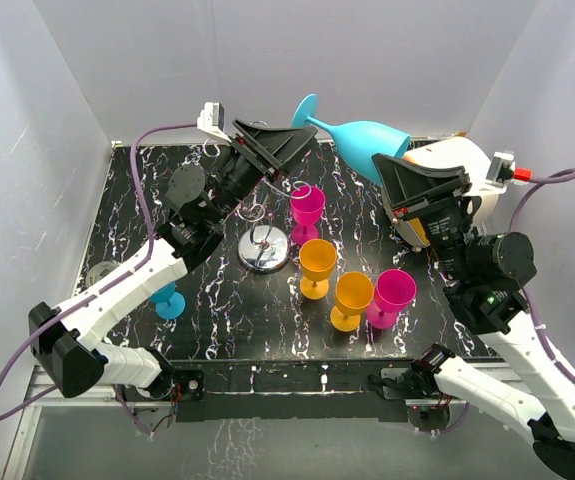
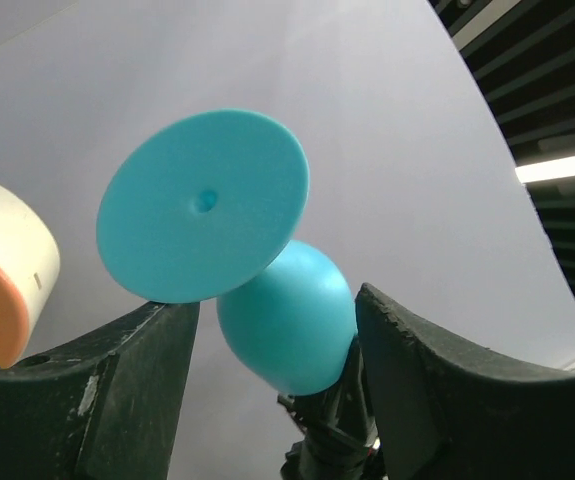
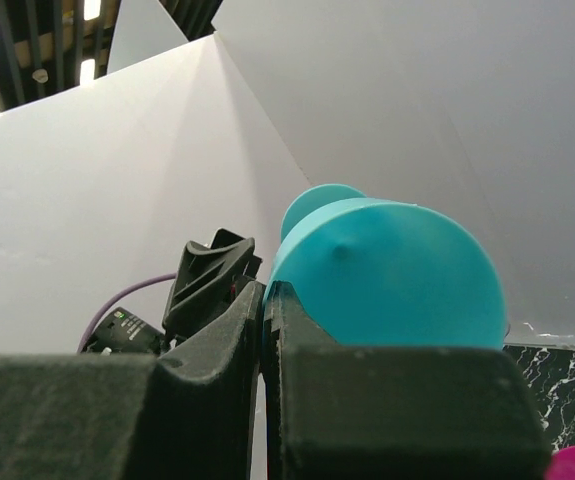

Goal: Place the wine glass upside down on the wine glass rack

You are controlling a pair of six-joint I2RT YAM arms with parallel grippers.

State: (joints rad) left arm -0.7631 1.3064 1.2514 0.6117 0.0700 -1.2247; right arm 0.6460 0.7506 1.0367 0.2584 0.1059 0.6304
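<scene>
The wine glass point(image 1: 367, 140), a teal one, is up in the air over the back part of the table point(image 1: 217, 310), between the two grippers. It lies on its side. In the top view its long axis runs from upper left to lower right: the round foot points to the back wall and the left arm, and the bowl's mouth points to the right arm.

The right gripper point(image 1: 387, 165) pinches the bowl at its mouth end. In the right wrist view its fingers point(image 3: 217, 340) stand almost together, with the teal glass point(image 3: 387, 275) just beyond the tips.

The left gripper point(image 1: 302, 135) is near the stem side, its jaws apart and holding nothing. In its wrist view the foot point(image 2: 202, 205) faces the camera and the bowl shows between the two fingers point(image 2: 417, 360). Whether the foot touches a finger I cannot tell.

The wine glass rack point(image 1: 264, 248) stands upright on the table, below the left gripper and well apart from the glass.
</scene>
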